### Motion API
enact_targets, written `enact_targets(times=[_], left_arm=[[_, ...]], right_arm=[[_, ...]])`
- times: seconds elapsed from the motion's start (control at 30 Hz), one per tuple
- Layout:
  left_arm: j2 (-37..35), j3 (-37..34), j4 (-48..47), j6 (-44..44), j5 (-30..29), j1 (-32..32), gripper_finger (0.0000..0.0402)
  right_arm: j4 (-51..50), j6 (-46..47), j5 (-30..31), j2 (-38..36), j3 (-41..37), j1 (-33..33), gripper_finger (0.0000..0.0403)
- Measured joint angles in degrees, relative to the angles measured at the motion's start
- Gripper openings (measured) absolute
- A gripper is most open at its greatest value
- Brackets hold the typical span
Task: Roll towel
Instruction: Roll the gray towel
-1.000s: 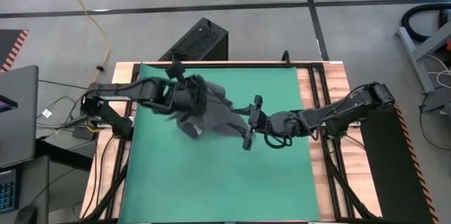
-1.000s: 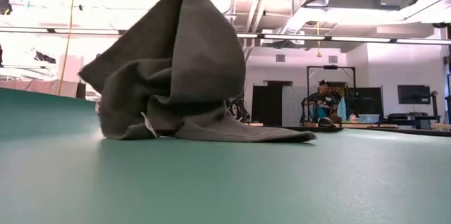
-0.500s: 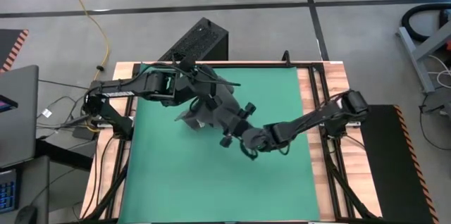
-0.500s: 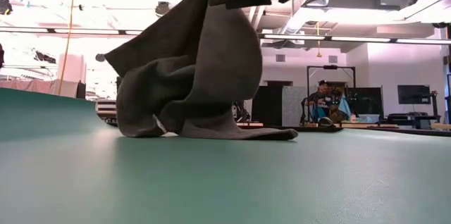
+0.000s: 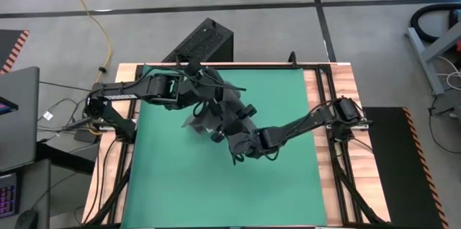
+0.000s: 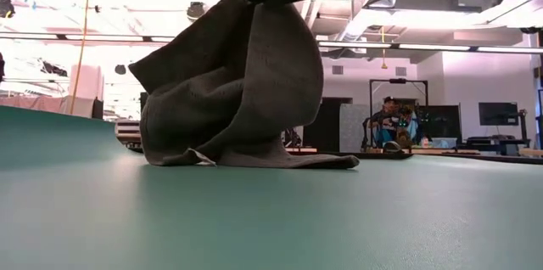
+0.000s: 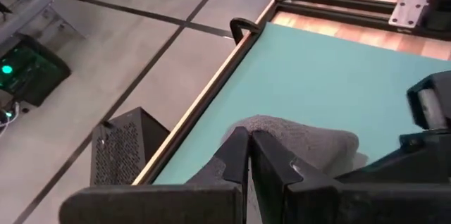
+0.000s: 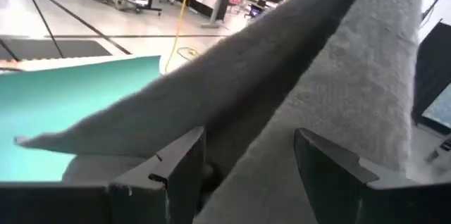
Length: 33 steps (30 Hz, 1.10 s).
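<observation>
Towel (image 5: 216, 110), one dark grey cloth, hung bunched and partly lifted over the far-middle part of the single green mat (image 5: 173, 178), its lower folds resting on the mat in the low view.

On the left, the left tool (image 7: 248, 155) had its fingers pinched shut on an upper fold of the towel, holding that part up. Toward the middle, the right tool (image 8: 248, 160) sat just beside the hanging cloth with its fingers spread wide; cloth lay in front of and between them, but no grip showed.

Judged from this, the cloth needed spreading flat before any rolling. Doing that well would likely mean the right tool taking a free corner, not a thick fold, and both pulling apart evenly.

Counted: one towel, one mat, one wooden surface (image 5: 350, 85), two arms.
</observation>
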Motion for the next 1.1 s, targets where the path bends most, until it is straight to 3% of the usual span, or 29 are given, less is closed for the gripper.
enact_targets(times=[0.27,0.37,0.5,0.67,0.9,1.1], left_arm=[[-0.1,0.0,-0.19,2.6,-0.05,-2.62,0.0],[-0.51,0.04,-1.34,2.77,-0.16,-3.85,0.0],[-0.63,0.97,-5.31,2.78,-1.27,-5.23,0.0],[-0.63,2.6,-13.14,2.75,-5.35,-6.97,0.0],[-0.63,8.02,-19.02,4.0,-9.19,-8.54,0.0],[-0.64,14.94,-18.56,22.44,-17.75,-8.2,0.0]], right_arm=[[-11.24,13.82,3.45,0.0,-0.09,-2.42,0.0217],[-12.73,17.69,3.44,-0.02,-0.09,-2.88,0.0159],[-14.21,19.95,2.11,-0.91,-0.09,-2.98,0.0034],[-14.91,20.61,1.56,-4.53,-0.09,-2.44,0.0014],[-14.43,11.38,5.4,-13.26,-0.09,-1.41,0.0003],[-6.96,-11.42,8.56,-20.61,-0.09,-2.84,0.0002]])
